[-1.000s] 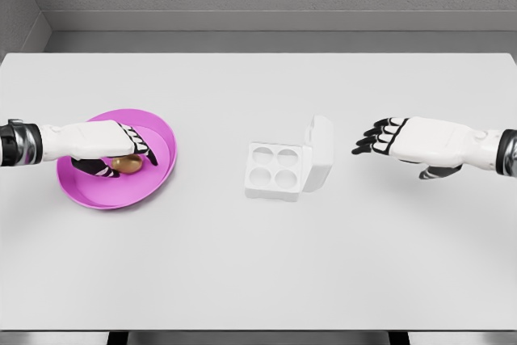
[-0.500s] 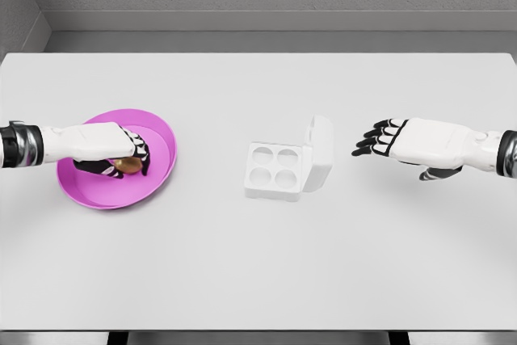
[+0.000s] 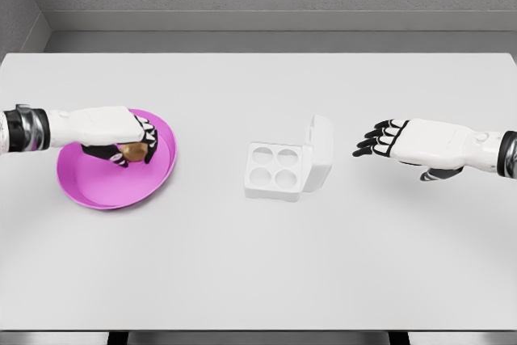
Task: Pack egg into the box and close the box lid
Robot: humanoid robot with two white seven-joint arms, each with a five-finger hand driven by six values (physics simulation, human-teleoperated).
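At the left of the frame the left hand [image 3: 121,136] hangs over the pink plate [image 3: 97,187], its arm reaching in from the left edge. Its fingers [image 3: 145,139] are curled down and inward around the brown egg [image 3: 133,151], which shows only as a small tan patch beneath the palm, between the fingertips and the thumb. The egg sits under the right end of the hand, over the upper middle of the plate; whether it touches the plate's surface or is lifted off it cannot be told from this view.

In the middle of the frame, well apart from the plate, the white egg box [image 3: 276,171] rests on the white table [image 3: 258,264]. Its four round hollows face up and hold nothing. Its lid [image 3: 321,151] stands open, tilted up along the box's right side.

At the right of the frame the right hand [image 3: 400,141] hovers above the table, palm down, with its dark-tipped fingers stretched out and slightly spread toward the box. It holds nothing and lies near the lid but clear of it.
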